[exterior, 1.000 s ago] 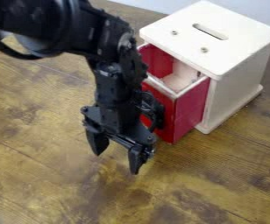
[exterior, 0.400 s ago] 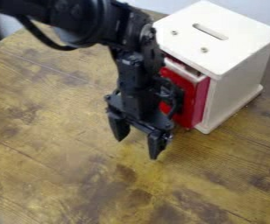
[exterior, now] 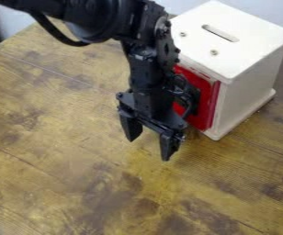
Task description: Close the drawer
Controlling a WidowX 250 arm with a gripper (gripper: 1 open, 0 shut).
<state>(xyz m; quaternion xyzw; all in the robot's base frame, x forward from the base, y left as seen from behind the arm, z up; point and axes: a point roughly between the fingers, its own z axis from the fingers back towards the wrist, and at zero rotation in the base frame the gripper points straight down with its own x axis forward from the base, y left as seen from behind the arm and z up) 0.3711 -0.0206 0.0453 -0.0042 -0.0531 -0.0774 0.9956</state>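
Observation:
The red-fronted drawer (exterior: 203, 103) sits in the cream wooden box (exterior: 236, 55), its red front close to the box's face, with much of it showing beside the arm. My black gripper (exterior: 152, 140) hangs directly in front of the drawer front, fingers pointing down toward the table and spread apart with nothing between them. The arm's wrist covers the left part of the drawer front and partly hides its handle. Whether the gripper body touches the front I cannot tell.
The box has a slotted top (exterior: 214, 33) and stands at the back right of a worn wooden table (exterior: 58, 174). The black arm (exterior: 89, 18) reaches in from the upper left.
The gripper has moved right toward the box, and the drawer has slid in from well pulled out to nearly flush. The fingers stayed spread.

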